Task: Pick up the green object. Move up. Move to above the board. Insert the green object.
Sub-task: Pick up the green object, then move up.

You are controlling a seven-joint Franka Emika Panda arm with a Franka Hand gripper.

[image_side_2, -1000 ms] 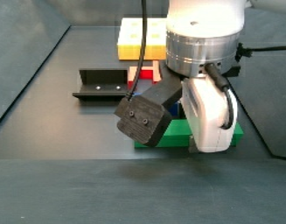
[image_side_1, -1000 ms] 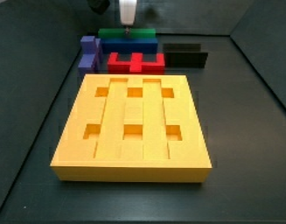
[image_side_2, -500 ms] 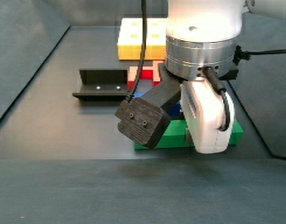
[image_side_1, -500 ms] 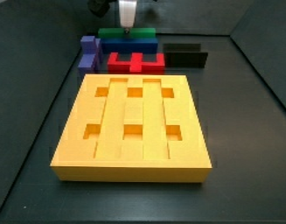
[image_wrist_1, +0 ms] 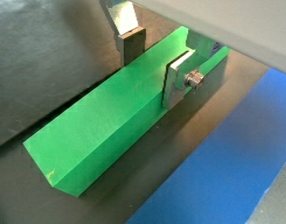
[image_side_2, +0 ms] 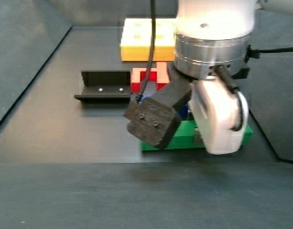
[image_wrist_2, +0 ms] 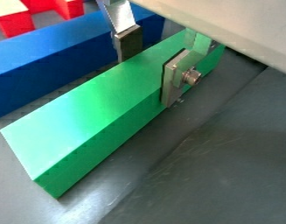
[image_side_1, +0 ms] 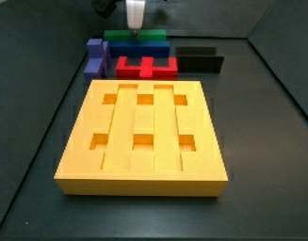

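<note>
The green object [image_wrist_1: 104, 114] is a long matte bar lying on the dark floor, also seen in the other wrist view [image_wrist_2: 93, 122]. In a side view it lies at the far end [image_side_1: 123, 36], behind the blue block. My gripper [image_wrist_1: 153, 80] is closed and straddles one end of the bar, one finger [image_wrist_1: 131, 45] on each long side, low around it [image_wrist_2: 149, 79]. In a side view the gripper [image_side_1: 137, 25] hangs over the bar. The yellow-orange board [image_side_1: 156, 120] lies in front, apart from the gripper; its end shows in the other side view [image_side_2: 139, 36].
A blue block [image_side_1: 137, 52] lies beside the green bar, close to one finger [image_wrist_2: 128, 42]. A red notched block [image_side_1: 146, 67] and a purple block [image_side_1: 93, 56] lie between bar and board. The dark fixture [image_side_1: 201, 59] stands to one side, also in the other side view [image_side_2: 107, 85].
The wrist has shifted slightly over the green bar. The bar has shifted slightly; the other blocks have not moved.
</note>
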